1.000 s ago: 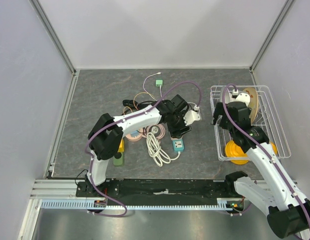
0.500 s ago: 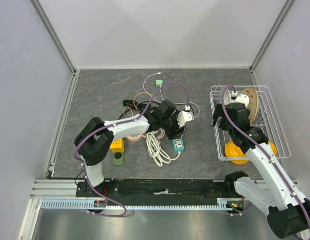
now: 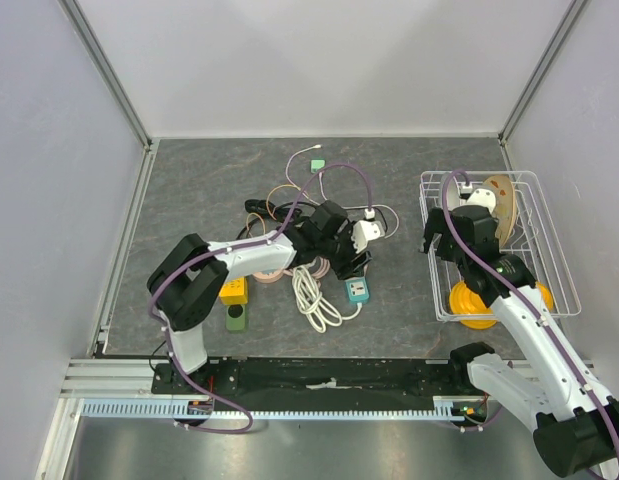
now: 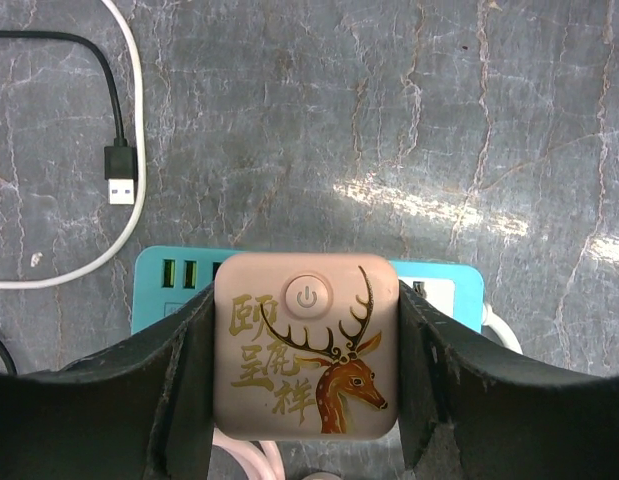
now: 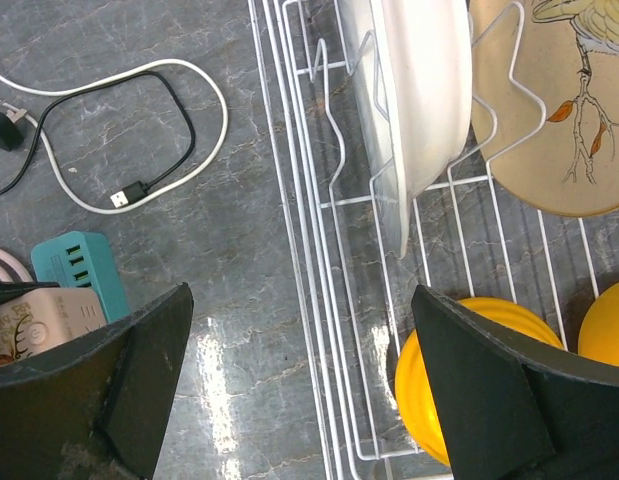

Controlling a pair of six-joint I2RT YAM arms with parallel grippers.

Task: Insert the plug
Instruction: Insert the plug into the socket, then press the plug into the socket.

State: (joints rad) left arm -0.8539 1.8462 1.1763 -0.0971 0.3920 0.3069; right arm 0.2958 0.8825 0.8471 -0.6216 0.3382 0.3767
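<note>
While L end effector (image 4: pixel 305 390) clamps deer plug (image 4: pixel 319 335) over teal power strip (image 4: pixel 174 282), R end effector (image 5: pixel 299 330) gapes wide.

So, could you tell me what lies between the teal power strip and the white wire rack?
Only bare grey marbled tabletop, per the right wrist view.

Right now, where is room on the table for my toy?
The far left corner by the wall is bare; so is the gap between blue power strip and wire rack. The middle is crowded: cables, and the left gripper holding the plug.
</note>
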